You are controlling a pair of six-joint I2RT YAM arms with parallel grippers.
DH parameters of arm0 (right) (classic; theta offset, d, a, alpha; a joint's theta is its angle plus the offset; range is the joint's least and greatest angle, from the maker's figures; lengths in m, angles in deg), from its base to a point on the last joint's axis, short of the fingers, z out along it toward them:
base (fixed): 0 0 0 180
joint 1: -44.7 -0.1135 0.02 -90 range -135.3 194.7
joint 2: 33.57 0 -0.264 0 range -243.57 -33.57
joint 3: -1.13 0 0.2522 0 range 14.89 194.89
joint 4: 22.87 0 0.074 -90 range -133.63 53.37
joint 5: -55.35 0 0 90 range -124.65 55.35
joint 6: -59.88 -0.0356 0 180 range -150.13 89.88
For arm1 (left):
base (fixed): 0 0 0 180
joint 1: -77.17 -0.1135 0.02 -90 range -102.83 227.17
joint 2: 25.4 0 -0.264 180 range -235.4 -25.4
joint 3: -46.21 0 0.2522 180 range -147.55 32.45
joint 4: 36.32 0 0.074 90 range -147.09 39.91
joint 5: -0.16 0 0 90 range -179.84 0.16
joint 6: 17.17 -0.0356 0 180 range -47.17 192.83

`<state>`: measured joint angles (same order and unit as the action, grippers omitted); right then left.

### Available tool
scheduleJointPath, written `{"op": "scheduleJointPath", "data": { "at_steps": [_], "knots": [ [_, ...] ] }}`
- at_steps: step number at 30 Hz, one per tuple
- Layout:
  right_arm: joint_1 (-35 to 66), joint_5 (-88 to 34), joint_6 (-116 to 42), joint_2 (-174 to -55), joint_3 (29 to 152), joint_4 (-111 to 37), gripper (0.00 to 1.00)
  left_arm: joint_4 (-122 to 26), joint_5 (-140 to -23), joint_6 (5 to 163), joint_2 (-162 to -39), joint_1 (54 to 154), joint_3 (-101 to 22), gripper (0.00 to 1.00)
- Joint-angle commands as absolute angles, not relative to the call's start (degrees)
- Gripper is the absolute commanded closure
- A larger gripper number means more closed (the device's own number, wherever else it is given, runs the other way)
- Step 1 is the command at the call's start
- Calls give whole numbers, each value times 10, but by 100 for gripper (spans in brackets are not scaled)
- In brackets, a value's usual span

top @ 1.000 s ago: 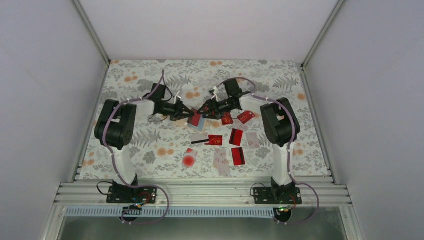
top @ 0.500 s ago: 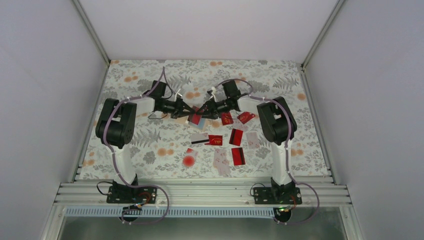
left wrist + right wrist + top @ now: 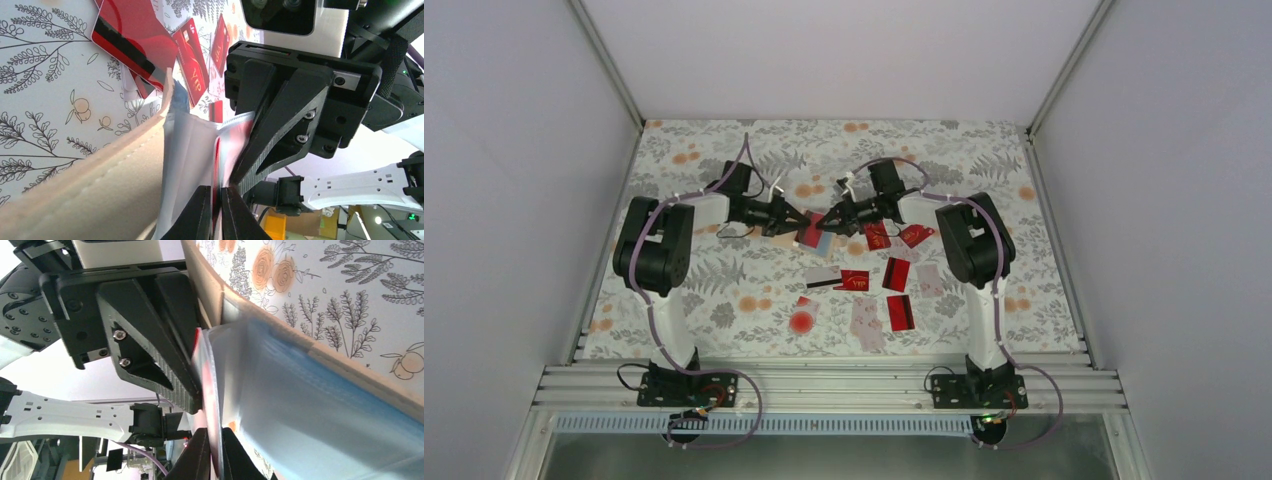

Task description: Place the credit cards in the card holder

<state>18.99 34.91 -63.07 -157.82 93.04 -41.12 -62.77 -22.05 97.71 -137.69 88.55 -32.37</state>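
The tan card holder (image 3: 816,236) lies open on the table between both grippers, its beige cover (image 3: 75,195) and blue lining (image 3: 330,415) showing. My left gripper (image 3: 216,192) is shut on a thin clear inner leaf with a red card edge in it. My right gripper (image 3: 215,436) is shut on the same leaf from the opposite side. In the top view the left gripper (image 3: 799,222) and right gripper (image 3: 829,220) meet tip to tip. Several credit cards lie nearby, among them a red one (image 3: 896,273) and a white one with a black stripe (image 3: 822,277).
More red cards (image 3: 877,236) lie under the right arm, and pale cards (image 3: 865,322) lie nearer the front. A round red blot (image 3: 801,322) is on the flowered cloth. A striped red card (image 3: 132,35) lies just beyond the holder.
The right gripper's jaws have closed onto the holder's inner leaf. Both grippers and the holder have stayed in nearly the same place.
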Motion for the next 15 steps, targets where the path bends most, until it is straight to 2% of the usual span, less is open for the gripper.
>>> {"op": "scheduleJointPath", "data": {
  "at_steps": [1,3,9,15],
  "knots": [
    [184,364,-635,-1580,934,-394,96,-644,-228,959,-1365,886,-321,88],
    [184,361,-625,-1587,943,-415,96,-652,-251,956,-1360,886,-318,75],
    [184,338,-578,-1613,987,-518,96,-706,-368,937,-1332,884,-317,46],
    [182,301,-549,-1631,1022,-593,96,-733,-443,919,-1307,885,-311,42]
  ]
}}
